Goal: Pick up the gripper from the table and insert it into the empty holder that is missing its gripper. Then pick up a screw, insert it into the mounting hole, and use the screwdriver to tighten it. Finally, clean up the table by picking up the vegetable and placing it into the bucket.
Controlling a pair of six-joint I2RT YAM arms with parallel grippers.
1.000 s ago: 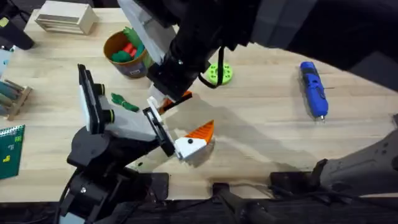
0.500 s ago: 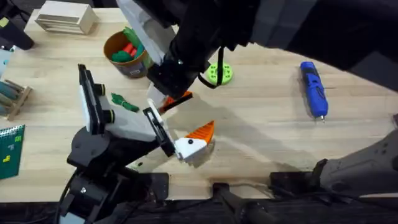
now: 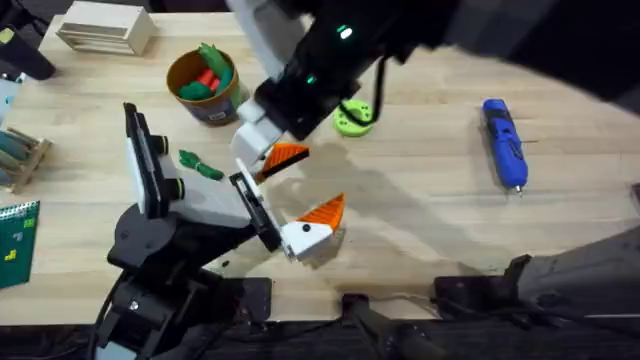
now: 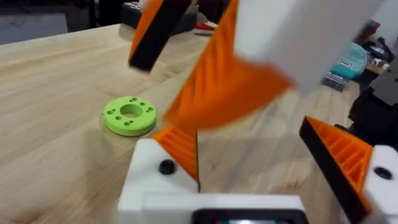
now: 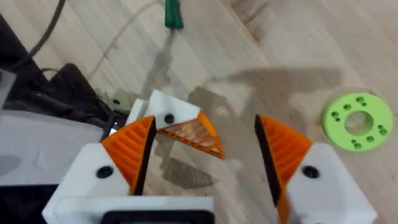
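I see my right gripper (image 5: 205, 158) spread wide above the light wooden table (image 3: 420, 210), holding nothing. The small bright orange plastic wedge (image 5: 194, 134) sits in the white plastic holder (image 5: 168, 112) on my left arm, just below it. My left gripper (image 4: 273, 168) is spread open too. The blue screwdriver (image 3: 504, 142) lies far right.

Pale plank-grain wood (image 3: 430, 190) spreads across the scene, evenly lit, with soft shadows near the middle. At its far left corner lies a light wooden block (image 3: 105, 27). A small wooden rack (image 3: 22, 155) stands at the left edge, with a green board (image 3: 17, 240) nearer the front. Beyond the far edge, the room is dark and cluttered.
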